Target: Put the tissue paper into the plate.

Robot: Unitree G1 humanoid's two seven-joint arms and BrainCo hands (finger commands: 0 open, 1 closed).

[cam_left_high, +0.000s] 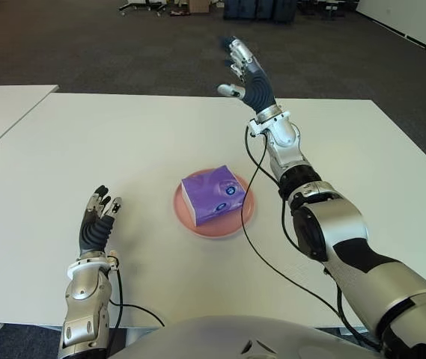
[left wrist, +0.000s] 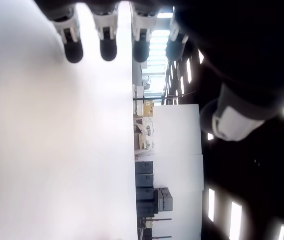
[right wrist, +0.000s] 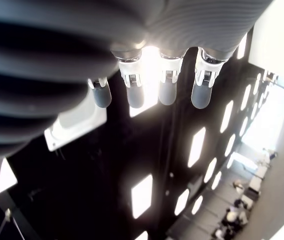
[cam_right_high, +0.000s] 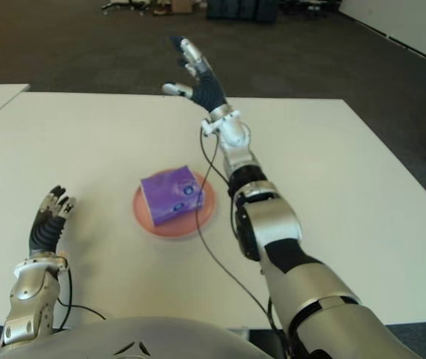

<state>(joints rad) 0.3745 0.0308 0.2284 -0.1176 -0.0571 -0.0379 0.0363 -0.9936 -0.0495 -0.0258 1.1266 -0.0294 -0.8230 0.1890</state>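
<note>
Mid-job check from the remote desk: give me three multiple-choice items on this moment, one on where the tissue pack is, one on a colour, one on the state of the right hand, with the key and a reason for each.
1. Where is the tissue pack?
A. In the left hand
B. On the plate
C. On the bare table, beyond the plate

2. What colour is the tissue pack?
A. Purple
B. Green
C. Yellow

3. What state is the right hand in?
A. Closed on the tissue pack
B. Curled into an empty fist
C. Open and holding nothing

Key: 1 B, the pack lies on the pink plate near the middle of the table. 2 A, its wrapper is purple with a small white mark. 3 C, the right hand is raised beyond the plate with fingers spread; the left hand, near the table's front edge left of the plate, is also empty.
</note>
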